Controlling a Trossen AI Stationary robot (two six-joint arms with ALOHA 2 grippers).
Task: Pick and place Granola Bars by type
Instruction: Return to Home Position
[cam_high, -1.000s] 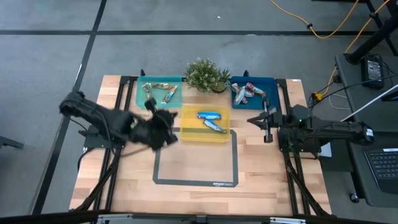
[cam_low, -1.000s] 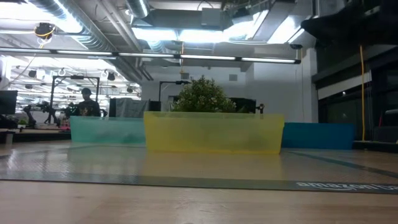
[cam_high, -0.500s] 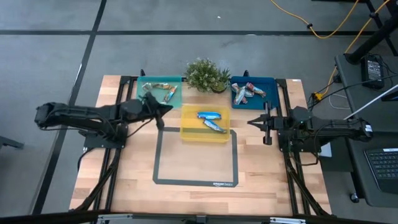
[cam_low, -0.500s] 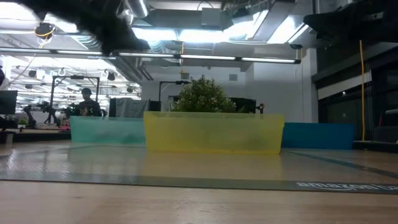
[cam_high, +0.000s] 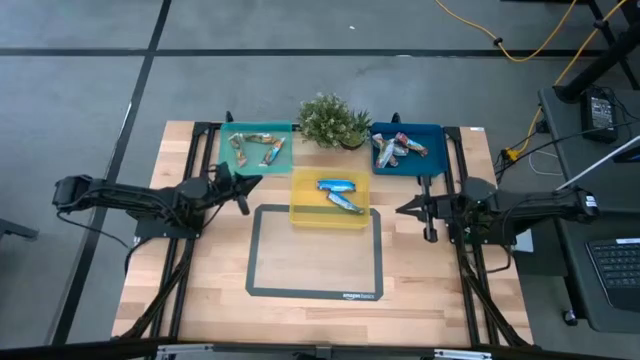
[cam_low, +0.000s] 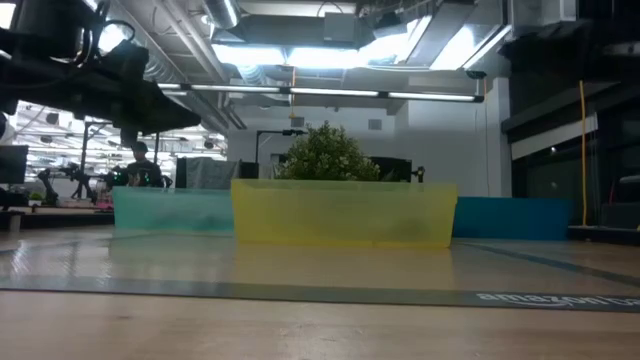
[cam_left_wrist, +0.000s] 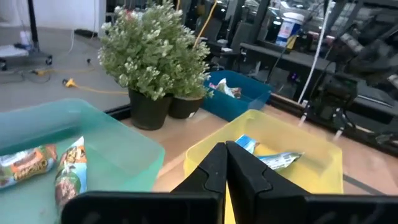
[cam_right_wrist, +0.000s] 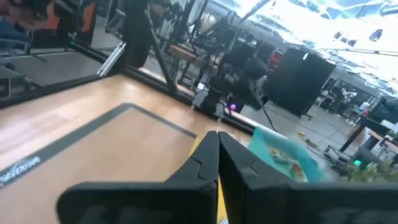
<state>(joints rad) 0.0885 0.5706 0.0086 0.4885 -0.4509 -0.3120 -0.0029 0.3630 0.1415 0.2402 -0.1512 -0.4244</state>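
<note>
On the worktop (cam_high: 200, 290), Granola Bars (cam_high: 338, 186) lying in three trays (cam_high: 330, 224); left hand (cam_left_wrist: 225, 149), right hand (cam_right_wrist: 217, 138), each pressed together, empty

Bright, even overhead light falls on the pale wooden bench (cam_high: 200, 300) in the high view; shadows under the arms are short and soft; the wood shows no glare. In the low view, ceiling lights (cam_low: 300, 52) burn white; the left arm (cam_low: 90, 80) is a black silhouette against them; the yellow tray (cam_low: 345, 212) glows, lit from behind; the bench's near edge is out of focus. In the right wrist view the ceiling (cam_right_wrist: 311, 18) washes out to white glare; the right tool (cam_right_wrist: 216, 140) reads near-black.
</note>
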